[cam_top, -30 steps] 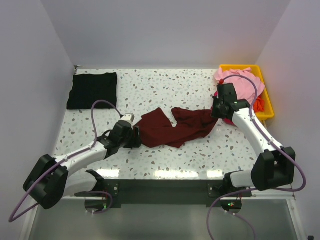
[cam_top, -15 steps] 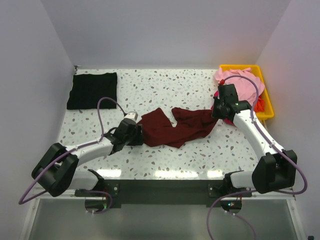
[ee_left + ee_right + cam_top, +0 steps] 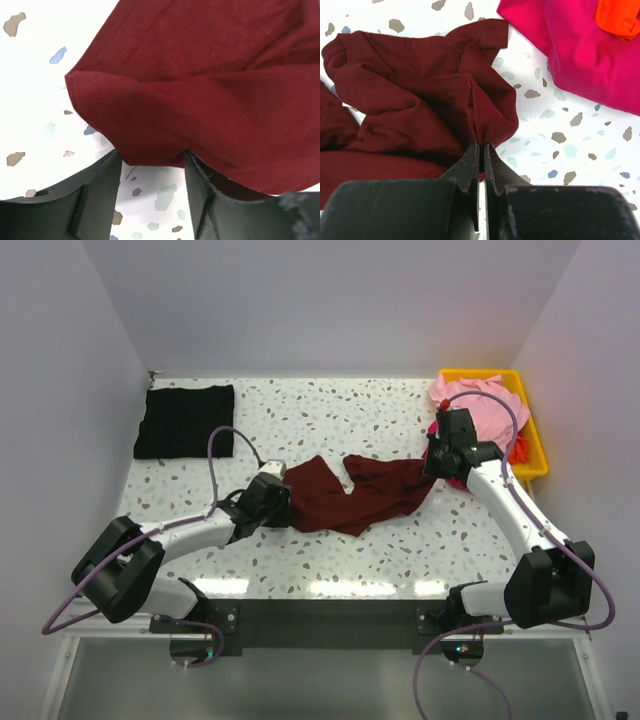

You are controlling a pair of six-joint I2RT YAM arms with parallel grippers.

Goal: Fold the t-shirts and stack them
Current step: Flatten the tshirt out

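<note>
Speckled table (image 3: 340,415) with a crumpled maroon t-shirt (image 3: 350,495) lying near its middle, taken here as the reference for all positions. At the nearer left edge of the maroon t-shirt, the left gripper (image 3: 150,165) lies low over the table with its two dark fingers (image 3: 97,187) spread wide. A rounded fold of the cloth's hem bulges down into the gap between them, and the jaws are not pressed on it. The cloth spreads in loose folds from this edge across to the right, with one flap turned up toward the far side. At the right end of the maroon t-shirt, the right gripper (image 3: 481,147) has its jaws pressed together on a bunched pinch of the fabric, which gathers into tight pleats at the fingertips. Just beyond and to the right of that pinch lies a magenta t-shirt (image 3: 580,60), apart from the maroon cloth with a strip of bare table between them, and an orange t-shirt (image 3: 620,17) rests on its far corner. Farther right and beyond, a light pink t-shirt (image 3: 485,405) is heaped in a yellow bin (image 3: 475,373) at the far right corner. Well apart to the far left of the maroon t-shirt, a black t-shirt (image 3: 185,420) lies folded flat.
</note>
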